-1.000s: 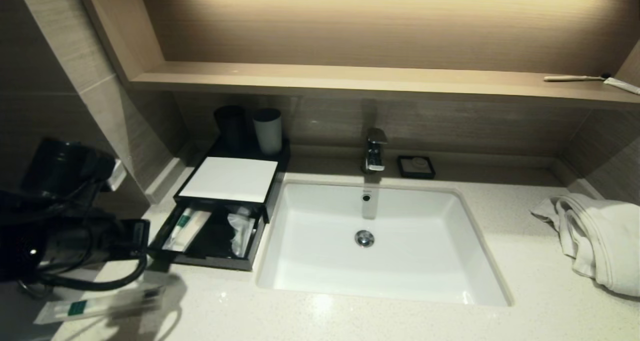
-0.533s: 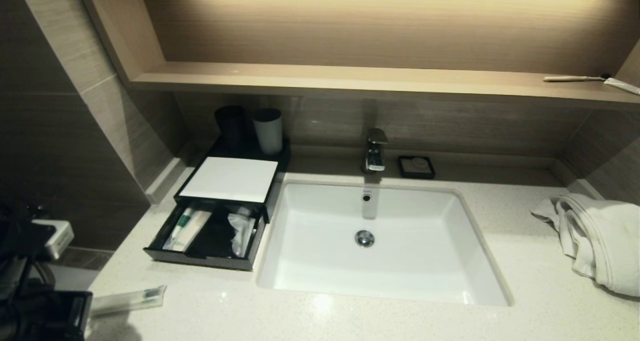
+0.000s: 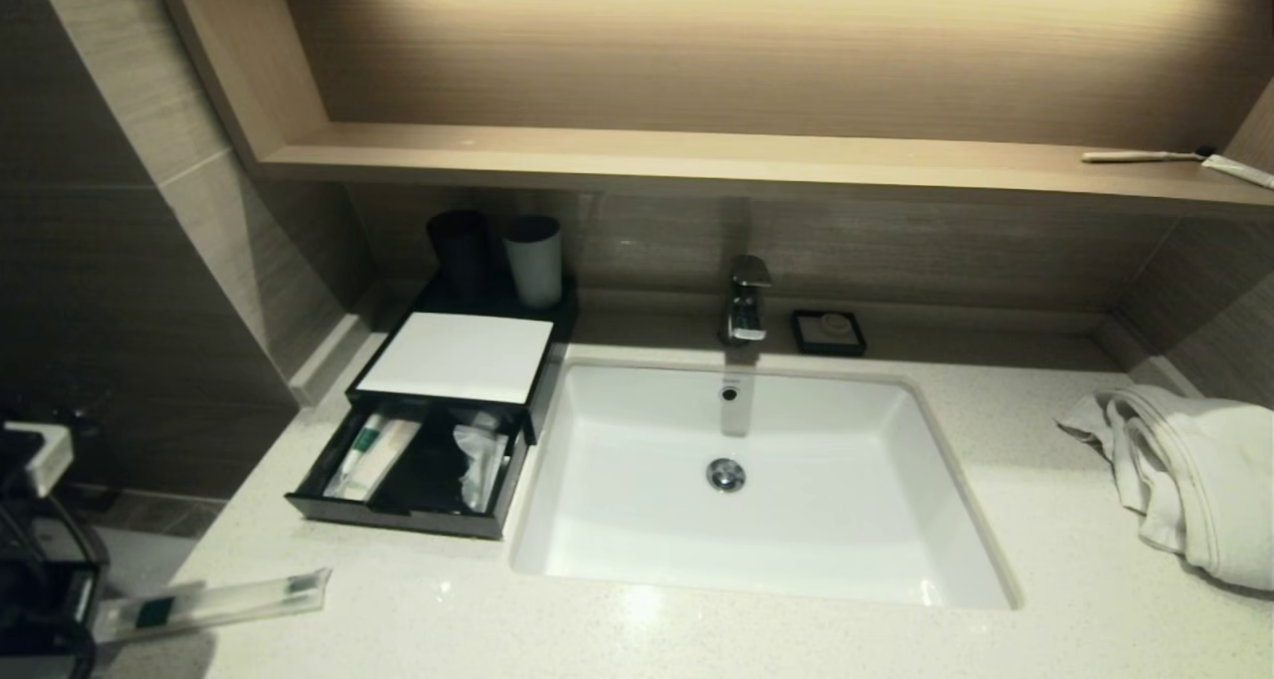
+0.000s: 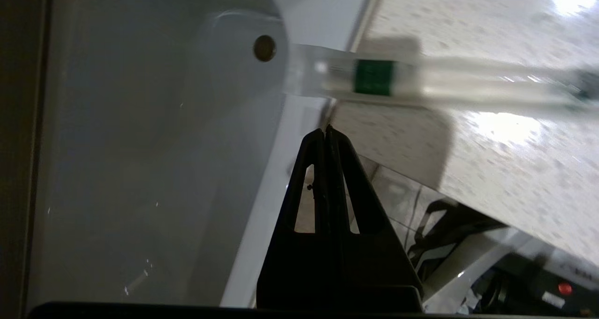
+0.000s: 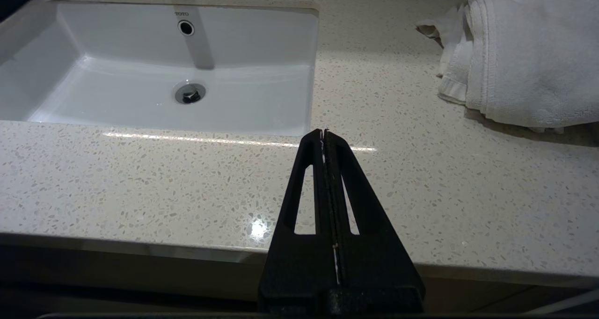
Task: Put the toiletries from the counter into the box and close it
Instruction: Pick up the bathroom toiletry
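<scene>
1. Speckled pale stone counter [image 3: 995, 520] is spreading across the head view, carrying a white rectangular basin [image 3: 742, 480] sunk at its middle.
2. White folded towel [image 3: 1189, 475] is lying on the counter's right side, well apart from the basin.
3. Black drawer-style box with a white flat top [image 3: 453, 360] is sitting just left of the basin; its drawer [image 3: 408, 470] is standing pulled out, showing packets lying inside.
4. Black left gripper [image 4: 325, 132] is hanging off the counter's front left corner, its fingers pressed together on nothing, apart from the packet.
5. Black right gripper [image 5: 324, 134] is hovering at the counter's front edge, between basin and towel, fingers likewise pressed together and empty.
6. Clear long toothbrush packet with a green label [image 3: 214, 604] is lying at the counter's front left corner, in front of the drawer, one end poking past the edge.
</scene>
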You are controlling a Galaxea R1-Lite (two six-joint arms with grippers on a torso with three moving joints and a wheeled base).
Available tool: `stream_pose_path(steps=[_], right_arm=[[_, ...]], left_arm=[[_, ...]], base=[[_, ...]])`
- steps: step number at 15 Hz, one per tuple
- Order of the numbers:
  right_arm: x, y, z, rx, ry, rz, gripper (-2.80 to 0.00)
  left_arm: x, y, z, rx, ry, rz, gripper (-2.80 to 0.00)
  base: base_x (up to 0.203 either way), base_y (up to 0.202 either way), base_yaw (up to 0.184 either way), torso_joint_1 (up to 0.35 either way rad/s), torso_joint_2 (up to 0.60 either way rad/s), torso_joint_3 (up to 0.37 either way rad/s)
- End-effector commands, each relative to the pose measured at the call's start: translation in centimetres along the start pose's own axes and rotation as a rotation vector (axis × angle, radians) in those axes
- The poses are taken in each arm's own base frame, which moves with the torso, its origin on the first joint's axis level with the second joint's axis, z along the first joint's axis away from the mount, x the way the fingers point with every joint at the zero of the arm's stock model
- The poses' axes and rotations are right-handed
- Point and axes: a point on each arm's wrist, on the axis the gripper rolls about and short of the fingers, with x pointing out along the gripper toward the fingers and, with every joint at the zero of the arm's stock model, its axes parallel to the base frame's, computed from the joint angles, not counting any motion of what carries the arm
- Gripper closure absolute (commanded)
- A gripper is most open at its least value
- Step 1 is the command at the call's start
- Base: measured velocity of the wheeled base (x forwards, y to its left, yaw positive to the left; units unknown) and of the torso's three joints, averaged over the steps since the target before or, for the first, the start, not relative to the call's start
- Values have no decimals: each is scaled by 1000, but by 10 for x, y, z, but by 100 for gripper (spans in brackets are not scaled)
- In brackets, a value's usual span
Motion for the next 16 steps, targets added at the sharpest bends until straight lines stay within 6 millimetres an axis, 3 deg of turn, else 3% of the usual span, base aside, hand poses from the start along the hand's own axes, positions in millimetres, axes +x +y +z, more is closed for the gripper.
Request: stream_pose_path(steps=[1,6,8,11,16], right_arm=[[0,0,0,0,0,0,0],[0,0,0,0,0,0,0],[0,0,0,0,0,-1,0],[0,0,0,0,0,0,0],[0,0,0,0,0,0,0]], left_arm=[[19,17,8,-57,59,56,0],[38,48,19,17,52,27,0],[47,58,33,87,29,-5,0],[53,61,42,190,26,-47,0],[45,53,28,458,-6,-159,0]], base=[[0,0,0,0,0,0],[0,0,0,0,0,0],[0,0,0,0,0,0],[0,0,0,0,0,0],[0,0,0,0,0,0]])
